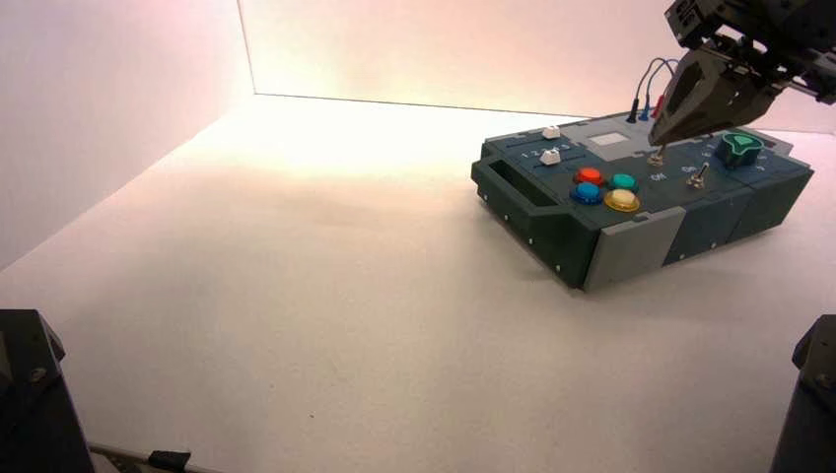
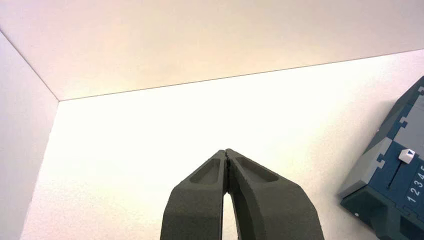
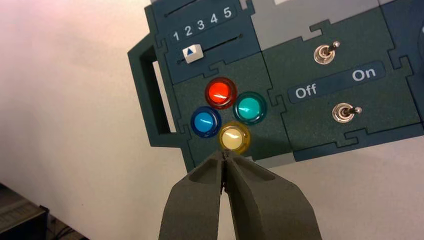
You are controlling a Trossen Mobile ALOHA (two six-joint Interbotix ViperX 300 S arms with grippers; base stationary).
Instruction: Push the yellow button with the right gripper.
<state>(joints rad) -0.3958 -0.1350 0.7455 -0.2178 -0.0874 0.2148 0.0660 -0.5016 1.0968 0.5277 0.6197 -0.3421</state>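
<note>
Robot test lab: bare white table (image 1: 296, 296) enclosed by plain white walls (image 1: 118, 89), lone dark blue control box (image 1: 631, 212) with buttons, switches, wires as test rig.

A: Colours nearest the right gripper (image 3: 226, 156)?
B: The gripper is dull black; just past its tip is the yellow button (image 3: 234, 137), glossy amber with a pale centre.
A: Beyond that?
B: An orange-red button (image 3: 220, 92), a teal button (image 3: 249, 107) and a blue button (image 3: 205, 121) on the dark blue-grey box (image 3: 300, 127). Farther off, a white slider cap (image 3: 192, 53) bears a blue triangle.
</note>
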